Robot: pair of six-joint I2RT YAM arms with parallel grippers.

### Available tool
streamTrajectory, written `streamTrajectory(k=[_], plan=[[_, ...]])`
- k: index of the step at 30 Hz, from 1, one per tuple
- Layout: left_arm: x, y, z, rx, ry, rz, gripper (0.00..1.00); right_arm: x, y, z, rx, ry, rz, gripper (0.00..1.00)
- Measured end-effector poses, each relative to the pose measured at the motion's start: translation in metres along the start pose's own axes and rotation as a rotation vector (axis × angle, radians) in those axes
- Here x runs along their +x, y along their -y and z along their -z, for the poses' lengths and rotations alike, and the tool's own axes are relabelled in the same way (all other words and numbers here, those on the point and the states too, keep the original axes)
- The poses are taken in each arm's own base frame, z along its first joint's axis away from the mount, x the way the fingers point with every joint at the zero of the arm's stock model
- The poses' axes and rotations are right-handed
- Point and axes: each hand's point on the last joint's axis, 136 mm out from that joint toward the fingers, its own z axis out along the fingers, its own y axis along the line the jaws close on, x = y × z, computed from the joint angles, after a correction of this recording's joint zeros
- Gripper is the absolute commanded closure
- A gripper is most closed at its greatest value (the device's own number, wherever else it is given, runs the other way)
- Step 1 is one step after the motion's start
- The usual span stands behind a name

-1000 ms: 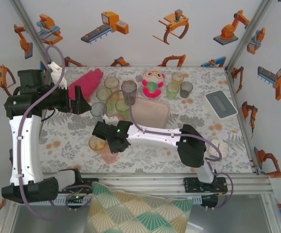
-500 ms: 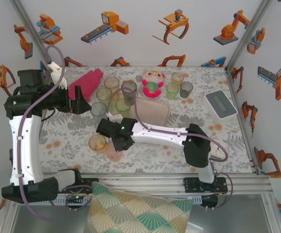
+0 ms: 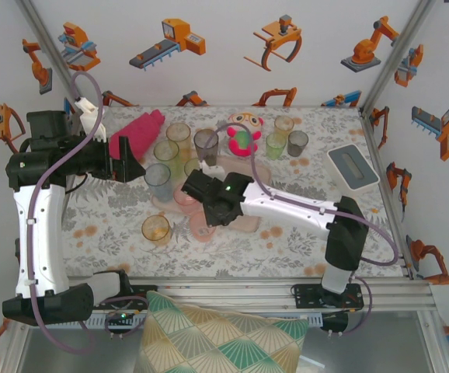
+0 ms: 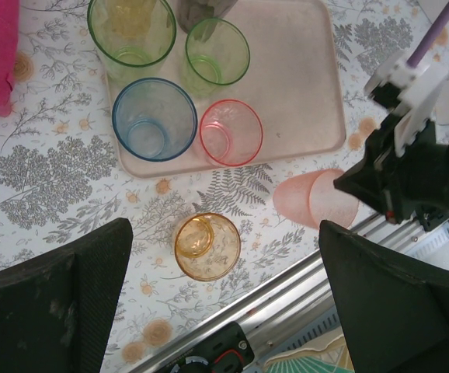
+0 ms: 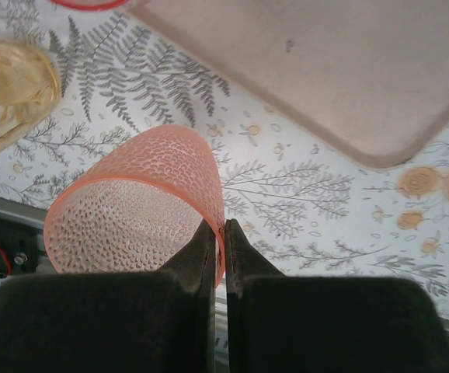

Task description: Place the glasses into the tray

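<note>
My right gripper (image 5: 221, 225) is shut on the rim of a pink-orange glass (image 5: 135, 206), one finger inside and one outside. It holds the glass tilted on its side above the floral tabletop, just short of the tray's (image 5: 325, 70) near edge. In the left wrist view the tray (image 4: 302, 85) holds a blue glass (image 4: 154, 118), a pink one (image 4: 231, 132) and two green ones (image 4: 217, 53). An amber glass (image 4: 207, 246) stands on the table in front of the tray. My left gripper (image 4: 224, 233) hangs open high above it, holding nothing.
More glasses (image 3: 206, 142) stand at the back around a red-green plush toy (image 3: 242, 134). A magenta cloth (image 3: 137, 134) lies back left and a grey-white box (image 3: 353, 165) sits at the right. The metal front rail (image 4: 287, 295) runs along the near edge.
My right arm has carried the pink-orange glass away from the front of the table, rightward and toward the tray. The left arm has not moved.
</note>
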Motion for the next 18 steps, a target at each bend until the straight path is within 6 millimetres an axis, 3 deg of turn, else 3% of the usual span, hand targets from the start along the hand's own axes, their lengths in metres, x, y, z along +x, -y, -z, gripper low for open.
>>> streamTrajectory(k=[9, 18], plan=[[-0.001, 0.000, 0.001, 0.000, 0.002, -0.001, 0.03, -0.031, 0.059, 0.023, 0.057, 0.078, -0.083, 0.94], [-0.001, 0.000, 0.001, 0.000, 0.002, -0.001, 0.03, -0.045, 0.075, 0.015, 0.083, 0.087, -0.103, 0.94]])
